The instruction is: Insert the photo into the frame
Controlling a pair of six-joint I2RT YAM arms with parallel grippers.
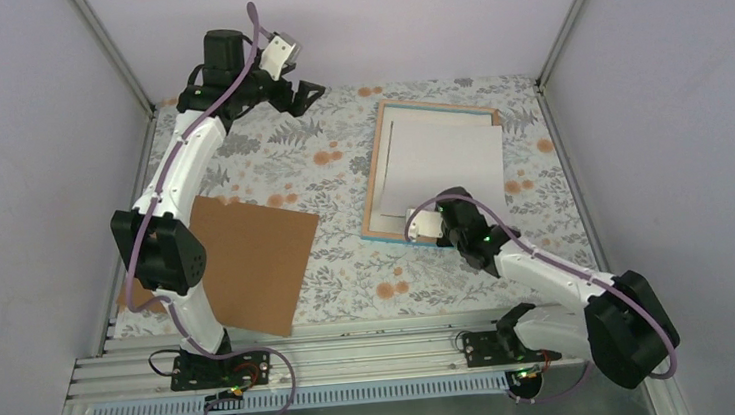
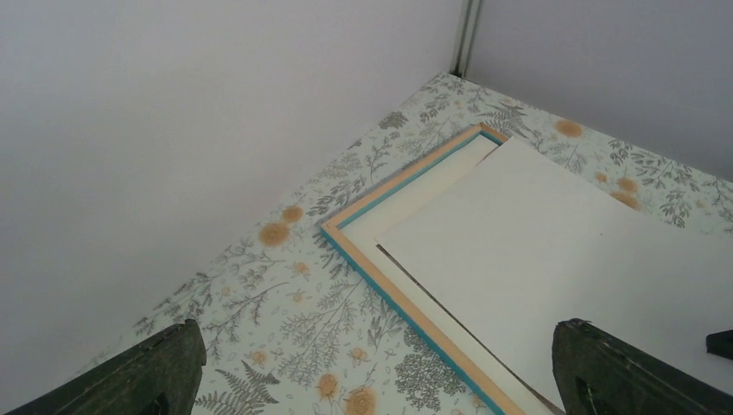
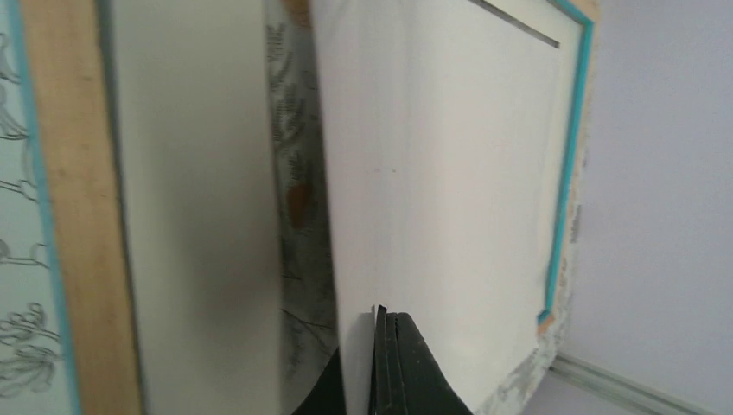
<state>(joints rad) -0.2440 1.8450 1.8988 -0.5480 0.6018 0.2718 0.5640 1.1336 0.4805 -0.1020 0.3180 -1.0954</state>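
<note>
This is a robotics lab test cell rather than a lived-in room. Plain pale walls (image 1: pixel 17 148) box the table in on three sides, joined by bare aluminium posts (image 1: pixel 114 49) at the upper corners. Along the bottom of the top view, a slotted aluminium rail (image 1: pixel 356 354) carries the left arm (image 1: pixel 180 174) and the right arm (image 1: pixel 550 272), both white and trailing purple cables (image 1: pixel 132 278). A floral cloth (image 1: pixel 340 170) covers the tabletop.

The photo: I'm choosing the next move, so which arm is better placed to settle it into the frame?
Right, probably. The right gripper is shut on the near edge of the photo, which lies askew over the frame. The left gripper hangs open over the far-left of the table, apart from both.
</note>
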